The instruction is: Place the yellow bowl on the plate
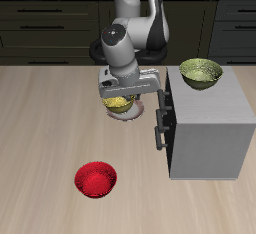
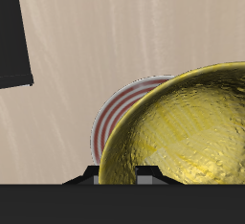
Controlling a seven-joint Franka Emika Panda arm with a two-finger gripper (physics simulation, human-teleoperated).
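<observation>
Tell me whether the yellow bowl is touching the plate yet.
Cannot tell. In the wrist view the yellow bowl overlaps the plate and hides any gap; in the exterior view the bowl's lower side shows in front of the plate, but not whether they touch.

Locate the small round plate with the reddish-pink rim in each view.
Exterior view: the small flat round plate with a reddish-pink rim peeks out beneath the gripper, beside the grey cabinet.
Wrist view: the plate lies partly hidden under the glossy golden-yellow bowl.
Shared landmark: the yellow bowl.

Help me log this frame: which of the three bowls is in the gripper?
The yellow bowl, held by the gripper above the plate. The olive-green bowl sits atop the grey cabinet; the red bowl rests on the table.
</observation>
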